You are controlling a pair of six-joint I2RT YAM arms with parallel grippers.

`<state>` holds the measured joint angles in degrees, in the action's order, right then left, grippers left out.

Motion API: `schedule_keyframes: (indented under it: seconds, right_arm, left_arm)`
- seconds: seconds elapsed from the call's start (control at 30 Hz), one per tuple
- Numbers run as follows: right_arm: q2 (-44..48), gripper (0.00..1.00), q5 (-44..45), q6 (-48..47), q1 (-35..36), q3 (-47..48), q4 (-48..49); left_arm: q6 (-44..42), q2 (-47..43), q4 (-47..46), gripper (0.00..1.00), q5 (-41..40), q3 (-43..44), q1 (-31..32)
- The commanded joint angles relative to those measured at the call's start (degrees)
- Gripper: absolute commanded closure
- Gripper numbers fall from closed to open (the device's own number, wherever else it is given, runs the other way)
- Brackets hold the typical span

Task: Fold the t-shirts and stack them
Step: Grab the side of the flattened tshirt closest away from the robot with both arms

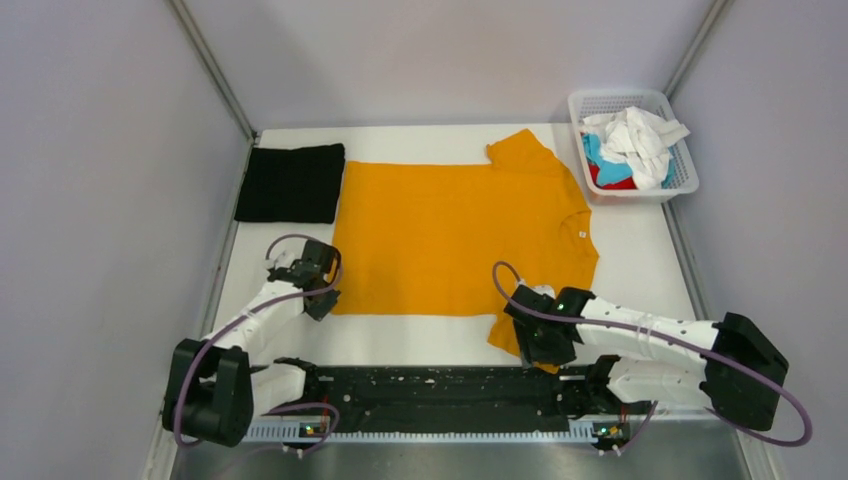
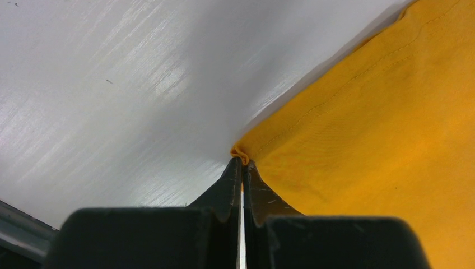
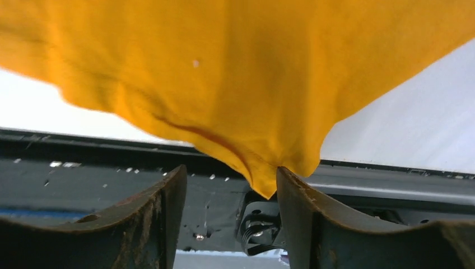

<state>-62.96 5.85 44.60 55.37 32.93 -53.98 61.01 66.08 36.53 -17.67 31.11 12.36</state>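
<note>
A mustard-orange t-shirt [image 1: 450, 235] lies spread flat across the middle of the table, its neck with a white label to the right. My left gripper [image 1: 322, 292] is shut on the shirt's near-left hem corner [image 2: 241, 152]. My right gripper [image 1: 540, 335] is open at the near sleeve, which hangs between its fingers [image 3: 263, 179] over the table's front edge. A folded black t-shirt [image 1: 291, 182] lies at the far left. White, light-blue and red shirts [image 1: 630, 148] are piled in the basket.
A white mesh basket [image 1: 672, 110] stands at the far right corner. The black rail [image 1: 440, 390] with the arm bases runs along the near edge. Grey walls close in left and right.
</note>
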Motion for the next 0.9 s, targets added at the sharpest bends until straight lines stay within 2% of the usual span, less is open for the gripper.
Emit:
schedule_keyframes:
  seconds: [0.0,0.1,0.23,0.3,0.37,0.43,0.57,0.73,0.87]
  right_arm:
    - [-1.0,0.43,3.7,6.9,0.4,-1.5,3.6]
    - [-1.8,0.46,7.0,8.0,0.5,-2.4,6.8]
    - [-4.7,0.55,7.7,9.8,0.4,-4.9,11.2]
    - [-5.7,0.68,8.5,11.2,0.5,-4.8,10.1]
    - [-4.4,0.88,7.6,12.0,0.5,-4.4,8.3]
    - [-1.8,0.98,6.1,12.0,0.5,-3.2,4.9]
    - [3.0,1.0,5.6,13.4,0.5,0.7,-5.3]
    - [4.3,1.0,8.6,12.5,-0.3,4.3,-5.7]
    - [3.2,1.0,14.8,8.2,-6.3,10.1,-4.1]
  left_arm:
    - [0.2,-1.9,0.0,1.0,-0.1,-1.1,-0.2]
    - [-0.1,-2.3,0.1,1.0,0.1,-1.0,-0.2]
    - [-0.2,-2.5,0.3,1.0,0.2,-0.9,-0.2]
    - [-0.1,-2.6,1.1,1.0,0.2,-0.6,-0.2]
    - [0.1,-3.1,2.4,1.0,0.0,-0.4,-0.2]
    - [0.5,-4.1,3.9,1.0,-0.3,-0.7,-0.2]
    - [1.5,-7.0,7.0,1.0,-0.2,-1.7,-0.2]
    - [1.4,-8.8,5.7,1.0,1.7,-1.1,-0.2]
    - [0.6,-6.1,4.1,1.0,3.1,3.4,-0.2]
